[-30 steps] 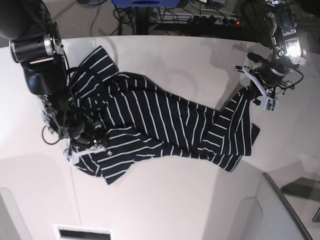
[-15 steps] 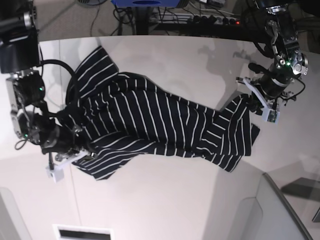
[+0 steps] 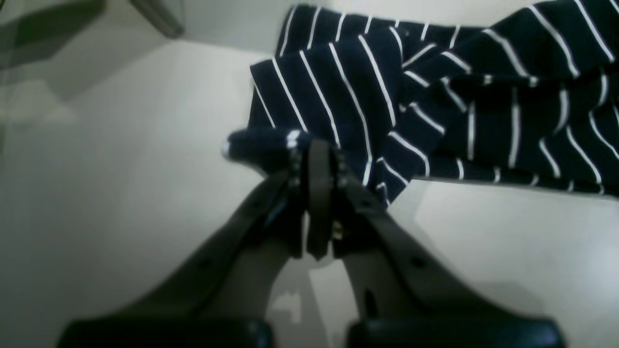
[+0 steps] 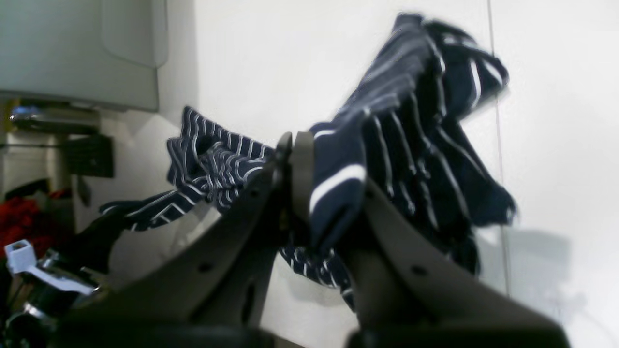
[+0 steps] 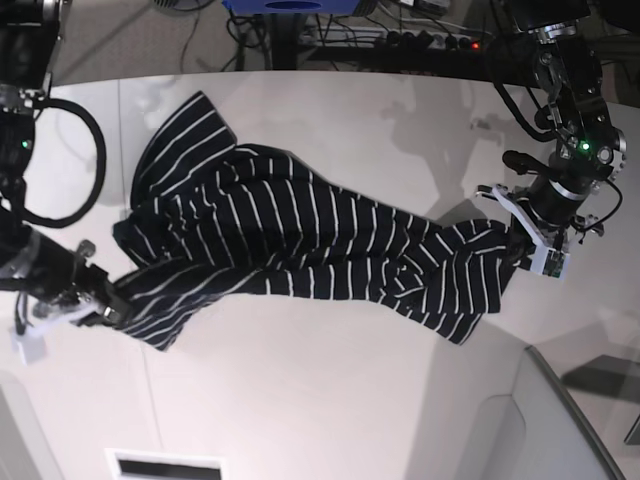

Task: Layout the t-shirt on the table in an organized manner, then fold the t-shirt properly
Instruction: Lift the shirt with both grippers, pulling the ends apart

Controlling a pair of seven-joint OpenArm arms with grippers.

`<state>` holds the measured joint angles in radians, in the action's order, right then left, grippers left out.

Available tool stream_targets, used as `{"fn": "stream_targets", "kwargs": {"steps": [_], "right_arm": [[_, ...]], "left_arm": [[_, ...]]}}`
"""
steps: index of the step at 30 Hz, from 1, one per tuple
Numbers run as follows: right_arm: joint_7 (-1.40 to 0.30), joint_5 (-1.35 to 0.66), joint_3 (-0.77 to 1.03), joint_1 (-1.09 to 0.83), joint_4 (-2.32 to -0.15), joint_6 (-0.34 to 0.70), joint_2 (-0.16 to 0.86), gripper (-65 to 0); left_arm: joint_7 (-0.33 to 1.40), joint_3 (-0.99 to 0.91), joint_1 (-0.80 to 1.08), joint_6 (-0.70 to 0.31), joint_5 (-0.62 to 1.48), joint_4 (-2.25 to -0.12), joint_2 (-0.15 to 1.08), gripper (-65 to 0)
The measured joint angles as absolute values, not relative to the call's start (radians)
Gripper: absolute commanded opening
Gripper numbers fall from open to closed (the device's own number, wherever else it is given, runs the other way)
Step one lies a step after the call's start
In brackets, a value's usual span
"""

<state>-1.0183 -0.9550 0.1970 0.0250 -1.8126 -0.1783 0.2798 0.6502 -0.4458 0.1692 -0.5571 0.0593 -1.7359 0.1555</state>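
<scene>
Across the tabletop: large smooth white table (image 5: 330, 400) with a curved far edge and a thin dark seam line runs under everything; bare surface shows on every side of the cloth
Garment: dark navy, nearly black soft cloth t-shirt (image 5: 300, 240) with thin evenly spaced white stripes lies crumpled and stretched in a long band across the middle of the table; one lobe spreads flat toward the far edge at the base view's left; the band is rumpled into folds, not laid flat; each end is lifted into a gripper
Left arm: dark arm with a green light reaches down at the base view's right; its black-fingered left gripper (image 3: 316, 154) has its jaws pressed together on a bunched edge of the striped cloth; in the left wrist view a small fold of fabric pokes out past the fingertips while the rest of the shirt trails away over the table
Right arm: dark arm at the base view's left edge; its right gripper (image 4: 302, 159) is clamped on a thick fold of the shirt, jaws together with cloth wedged between them; fabric hangs off that grip, raised above the table and blurred
Far background: cables and a power strip (image 5: 440, 40) lie on the floor beyond the table
</scene>
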Motion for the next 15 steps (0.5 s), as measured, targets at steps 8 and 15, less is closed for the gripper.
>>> {"fn": "stream_targets", "kwargs": {"steps": [8, 15], "right_arm": [[-1.028, -0.95, 0.302, -0.244, -1.988, -0.18, 0.283, -65.0], [-0.997, -1.066, 0.304, -0.341, -2.003, -0.178, 0.306, -65.0]], "left_arm": [[0.654, -0.456, 0.273, -0.557, 0.055, -1.803, 0.183, -65.0], [0.654, -0.446, 0.271, -0.562, 0.06, -1.831, 0.219, -65.0]]}}
